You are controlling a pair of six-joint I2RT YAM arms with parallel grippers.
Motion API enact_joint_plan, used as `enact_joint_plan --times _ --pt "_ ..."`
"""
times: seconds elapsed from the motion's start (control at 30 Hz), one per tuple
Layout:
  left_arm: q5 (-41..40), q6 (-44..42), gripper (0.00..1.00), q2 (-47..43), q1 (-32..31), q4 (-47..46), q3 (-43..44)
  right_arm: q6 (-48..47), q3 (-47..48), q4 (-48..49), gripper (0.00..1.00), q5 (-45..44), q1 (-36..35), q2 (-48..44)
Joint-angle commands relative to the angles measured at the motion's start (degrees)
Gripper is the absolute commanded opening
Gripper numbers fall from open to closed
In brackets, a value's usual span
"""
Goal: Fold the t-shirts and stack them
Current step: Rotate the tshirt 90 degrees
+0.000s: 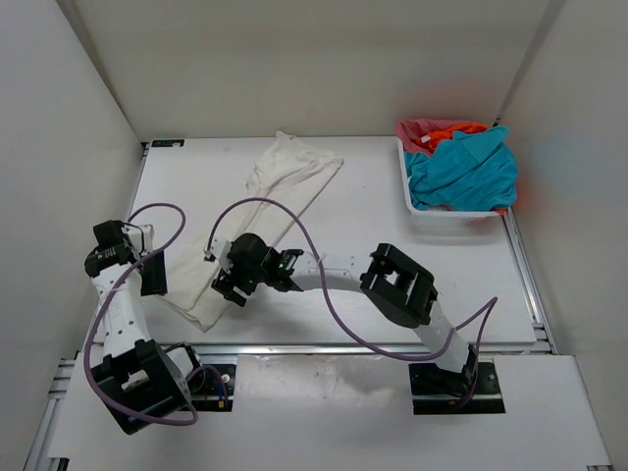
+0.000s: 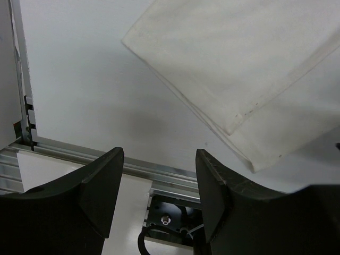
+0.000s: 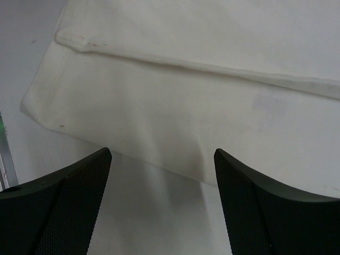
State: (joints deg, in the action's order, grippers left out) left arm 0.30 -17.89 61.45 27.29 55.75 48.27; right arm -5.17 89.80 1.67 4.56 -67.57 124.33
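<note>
The white t-shirt (image 1: 285, 182) lies on the table as a long folded strip, running diagonally from the back centre to the front left. My left gripper (image 1: 155, 278) is open and empty just left of the strip's near end; the left wrist view shows the shirt's corner (image 2: 239, 64) ahead of the open gripper (image 2: 159, 180). My right gripper (image 1: 226, 287) is open and empty over the strip's near right edge; the cloth (image 3: 202, 106) lies just beyond its gripper (image 3: 162, 180). The teal-blue shirt (image 1: 466, 172), orange shirt (image 1: 446, 132) and pinkish-red shirt (image 1: 420, 128) sit heaped in the basket.
The white mesh basket (image 1: 461, 218) stands at the table's back right. An aluminium rail (image 1: 343, 348) runs along the table's front edge and also shows in the left wrist view (image 2: 79, 154). White walls close in the left, back and right sides. Purple cables loop over both arms.
</note>
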Motion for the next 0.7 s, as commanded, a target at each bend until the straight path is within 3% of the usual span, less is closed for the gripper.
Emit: enact_joint_plan --times 0.0,0.23,0.5,0.57,0.67 --pt "0.6 0.4 0.68 -0.2 -0.4 0.5 1.9 0.3 5.7 2.8 0.83 1.6 -1.6 2.7" --pt "0.6 0.1 0.67 0.1 -1.0 0.3 2.7 1.9 7.3 1.1 0.79 -4.5 -3.5 6.8" --pt "-0.2 -0.5 0.68 0.4 -1.8 0.0 3.5 4.5 8.6 -8.3 0.65 -0.7 -3.1 9.2" --pt "-0.2 -0.9 0.67 0.1 -1.7 -0.2 3.6 4.7 9.5 -10.6 0.55 0.1 -3.0 9.6" --pt "-0.1 -1.4 0.67 -0.3 -1.8 -0.1 3.5 4.8 8.9 -12.5 0.23 1.7 -2.8 9.5"
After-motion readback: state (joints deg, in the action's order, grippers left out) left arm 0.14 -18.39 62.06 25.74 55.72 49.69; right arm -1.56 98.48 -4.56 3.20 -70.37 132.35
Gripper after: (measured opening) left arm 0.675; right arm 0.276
